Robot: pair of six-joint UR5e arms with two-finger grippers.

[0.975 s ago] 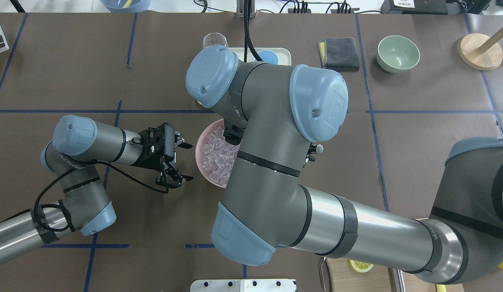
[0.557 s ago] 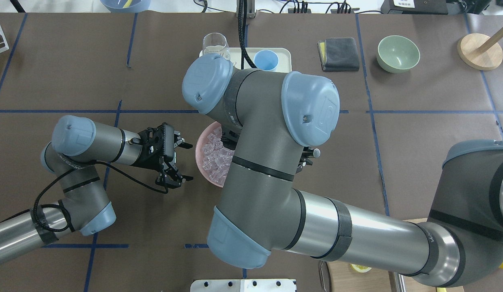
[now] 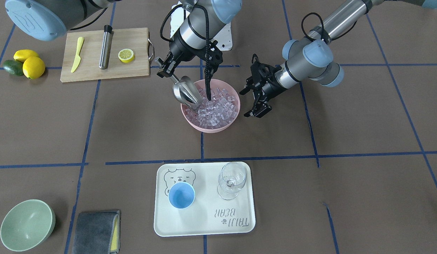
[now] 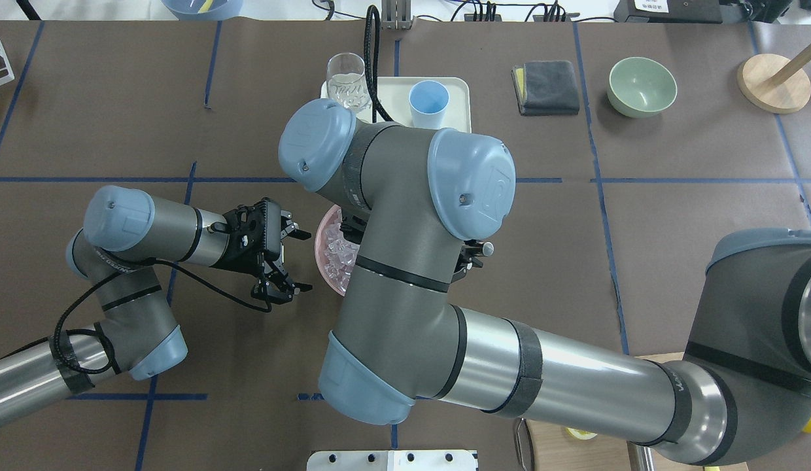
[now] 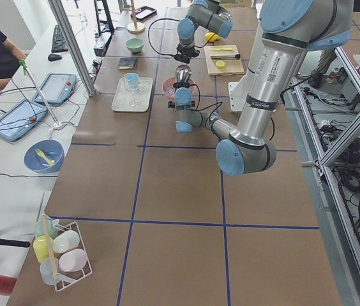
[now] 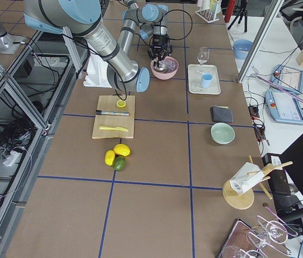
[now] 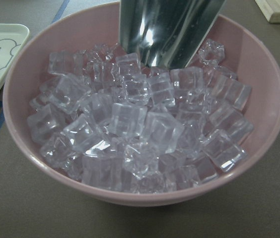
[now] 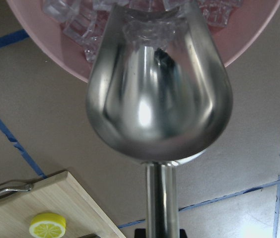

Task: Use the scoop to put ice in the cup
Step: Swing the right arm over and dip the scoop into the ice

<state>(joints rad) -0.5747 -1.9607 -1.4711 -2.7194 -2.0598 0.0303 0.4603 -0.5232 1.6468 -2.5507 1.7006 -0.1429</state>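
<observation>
**Scoop tip in the ice, cup waiting on the tray**

The right tool (image 3: 167, 70) is pressed together on the thin handle of the scoop (image 3: 186, 92) and holds it tilted, with the mouth pointing down. The front edge of the scoop is in the pink bowl (image 3: 211, 127), at the side near the right arm, and it touches the ice (image 3: 218, 106). From the right wrist camera I see a few cubes just at the scoop's mouth; the rest of its trough looks like bare shiny steel. The cubes are heaped in the bowl nearly up to the rim.

The left tool (image 4: 305, 260) hangs just beside the bowl on the other side. Its fingers are spread apart and there is nothing between them. It does not touch the bowl.

The cup (image 3: 181, 195) stands upright on the white tray (image 3: 204, 222), next to a clear stemmed glass (image 3: 232, 180). The tray lies on the surface (image 3: 345, 194) well apart from the bowl, on the side away from the robot. Behind the bowl, near the robot's base, is a wooden board (image 3: 134, 35) with a half lemon (image 3: 126, 55) on it.
</observation>
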